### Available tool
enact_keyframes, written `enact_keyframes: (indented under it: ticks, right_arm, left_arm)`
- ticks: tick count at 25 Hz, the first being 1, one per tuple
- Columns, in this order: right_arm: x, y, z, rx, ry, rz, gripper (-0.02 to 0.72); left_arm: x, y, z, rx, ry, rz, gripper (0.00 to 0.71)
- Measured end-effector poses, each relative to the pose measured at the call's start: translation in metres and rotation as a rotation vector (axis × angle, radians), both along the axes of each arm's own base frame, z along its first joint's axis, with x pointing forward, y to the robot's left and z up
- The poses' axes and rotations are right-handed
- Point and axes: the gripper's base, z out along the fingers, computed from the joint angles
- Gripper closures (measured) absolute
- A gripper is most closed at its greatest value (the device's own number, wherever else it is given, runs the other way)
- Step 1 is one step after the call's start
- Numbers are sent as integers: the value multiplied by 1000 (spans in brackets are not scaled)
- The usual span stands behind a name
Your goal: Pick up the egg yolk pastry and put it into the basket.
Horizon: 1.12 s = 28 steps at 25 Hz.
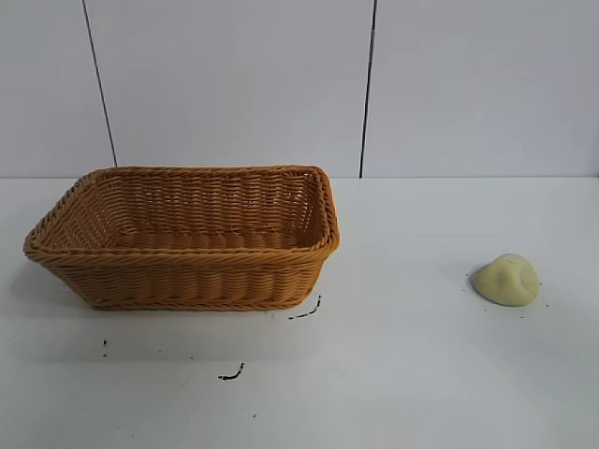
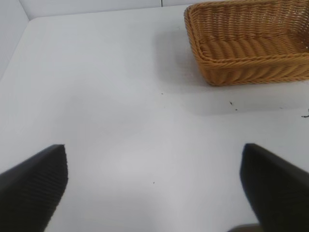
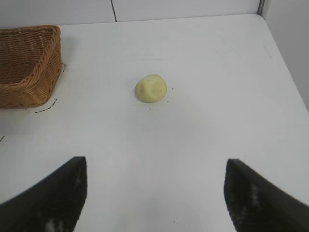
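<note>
The egg yolk pastry (image 1: 506,279), a small pale yellow dimpled dome, lies on the white table at the right. It also shows in the right wrist view (image 3: 150,88), well ahead of my right gripper (image 3: 155,166), which is open and empty. The orange-brown wicker basket (image 1: 182,267) stands at the left and looks empty. In the left wrist view the basket (image 2: 251,72) is far off from my left gripper (image 2: 153,151), which is open and empty over bare table. Neither gripper shows in the exterior view.
Small dark marks (image 1: 232,374) lie on the table (image 1: 393,374) in front of the basket. A white panelled wall (image 1: 281,84) stands behind. The table's side edge meets a wall in the right wrist view (image 3: 285,58).
</note>
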Motion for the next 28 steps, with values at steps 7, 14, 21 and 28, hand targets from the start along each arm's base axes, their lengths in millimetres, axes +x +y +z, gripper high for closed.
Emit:
enact_keyframes:
  ticks: [7, 14, 21, 28]
  right_arm:
    - [0, 0, 0, 0, 0, 0, 143]
    - [31, 0, 30, 0, 134, 0, 143]
    - [114, 0, 77, -2, 306, -2, 141]
    - [229, 3, 92, 24, 425, 6, 141]
  left_arm:
    - [0, 0, 0, 0, 0, 0, 14]
    - [0, 0, 0, 0, 0, 0, 14]
    - [0, 0, 0, 0, 0, 0, 14]
    - [0, 0, 0, 0, 0, 0, 14]
